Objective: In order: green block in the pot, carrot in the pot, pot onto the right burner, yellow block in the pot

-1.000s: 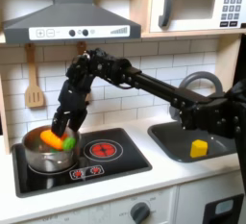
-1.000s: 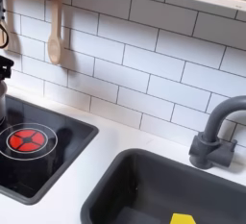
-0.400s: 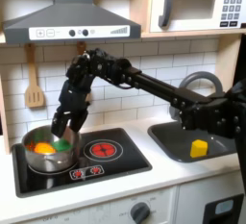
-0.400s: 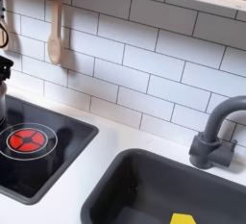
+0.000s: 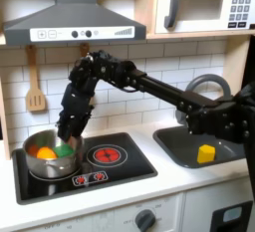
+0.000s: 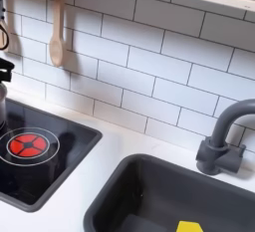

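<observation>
Pot [image 5: 45, 156]: shiny steel, wide and shallow, seated on the left part of the black cooktop [image 5: 129, 168] in the first exterior view; a sliver of steel rim [image 6: 3, 102] at the second exterior view's left edge.

Carrot [image 5: 43, 153]: orange, lying inside the pot toward the first exterior view's left.

Green block [image 5: 64, 149]: bright green, inside the pot, just beside the carrot on its right in the first exterior view.

Right burner [image 5: 105, 155]: red concentric rings, bare, just right of the pot in the first exterior view; seen again in the second exterior view [image 6: 26, 143], glossy and unoccupied.

Yellow block [image 5: 206, 153]: in the grey sink [image 5: 176, 144] at the first exterior view's right, well apart from the pot; top edge [image 6: 190, 226] visible at the bottom of the sink basin [image 6: 129, 191] in the second exterior view.

Gripper [image 5: 66, 133]: black, hanging just above the pot's rear rim over the green block; nothing seen in its grasp; how far apart the fingers stand cannot be told at this size.

Arm [image 5: 149, 85]: black, stretching from the first exterior view's right, over the counter, elbow high against the white tile wall.

Surroundings: wooden spatula [image 6: 58, 29] hanging on the tiles; grey faucet [image 6: 225, 134] behind the sink; range hood [image 5: 72, 17]; microwave [image 5: 204, 3] at upper right of the first exterior view.
</observation>
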Controlling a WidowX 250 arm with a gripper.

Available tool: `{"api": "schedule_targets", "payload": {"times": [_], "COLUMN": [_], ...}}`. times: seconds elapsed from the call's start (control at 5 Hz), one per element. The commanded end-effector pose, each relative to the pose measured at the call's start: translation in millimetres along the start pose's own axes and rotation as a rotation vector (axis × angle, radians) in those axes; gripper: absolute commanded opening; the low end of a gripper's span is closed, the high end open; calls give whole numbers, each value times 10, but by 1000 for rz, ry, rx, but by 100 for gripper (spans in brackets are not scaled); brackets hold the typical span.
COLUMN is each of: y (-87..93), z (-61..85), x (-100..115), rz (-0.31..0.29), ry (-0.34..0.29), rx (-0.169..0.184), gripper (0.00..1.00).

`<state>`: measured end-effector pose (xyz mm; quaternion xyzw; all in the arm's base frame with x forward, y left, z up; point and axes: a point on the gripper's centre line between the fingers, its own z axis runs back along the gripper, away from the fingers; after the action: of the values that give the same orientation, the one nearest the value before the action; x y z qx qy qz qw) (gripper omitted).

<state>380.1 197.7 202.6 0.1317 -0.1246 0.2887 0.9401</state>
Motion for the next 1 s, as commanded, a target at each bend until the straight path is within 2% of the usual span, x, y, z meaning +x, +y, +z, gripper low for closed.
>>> {"api": "schedule_targets", "payload": {"times": [0.0,0.8], "y": [-14,-38], "z": [-31,-216], "x": [-22,-169], "rz": [6,0], "ry": [5,67], "rx": [4,2], "gripper": [0,0]}}
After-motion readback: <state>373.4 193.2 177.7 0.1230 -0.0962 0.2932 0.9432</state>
